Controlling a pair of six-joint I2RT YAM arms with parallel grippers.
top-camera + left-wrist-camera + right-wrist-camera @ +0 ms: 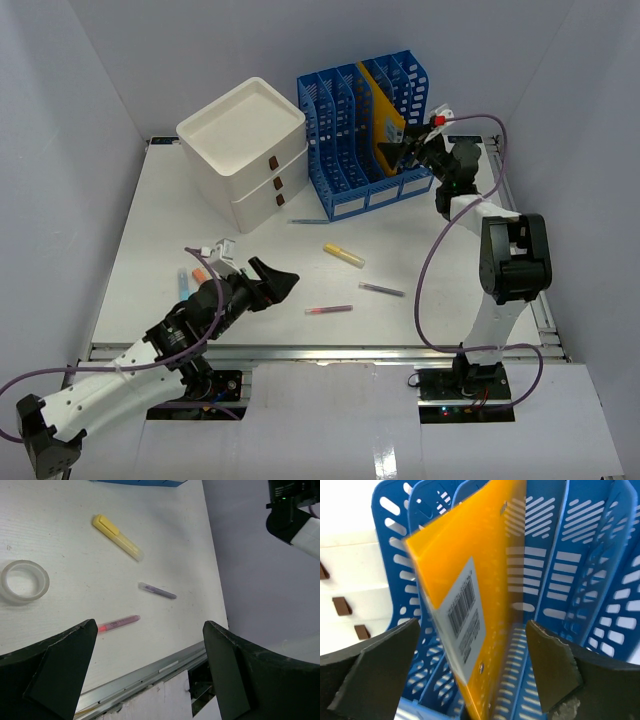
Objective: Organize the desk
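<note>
Right gripper [405, 150] is straddling, fingers spread, the yellow folder [470, 580] filed in the blue rack [345, 120] at the far edge of the desk [160, 240]; left gripper [278, 277] is hovering unclenched beside loose pens [157, 590].

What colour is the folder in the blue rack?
The folder is orange-yellow; clearest in the right wrist view.

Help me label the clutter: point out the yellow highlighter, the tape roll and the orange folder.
yellow highlighter [118, 537]: left wrist view, middle of its barrel.
tape roll [45, 583]: left wrist view, right side of its ring.
orange folder [470, 540]: right wrist view, flat face above the barcode label.
</note>
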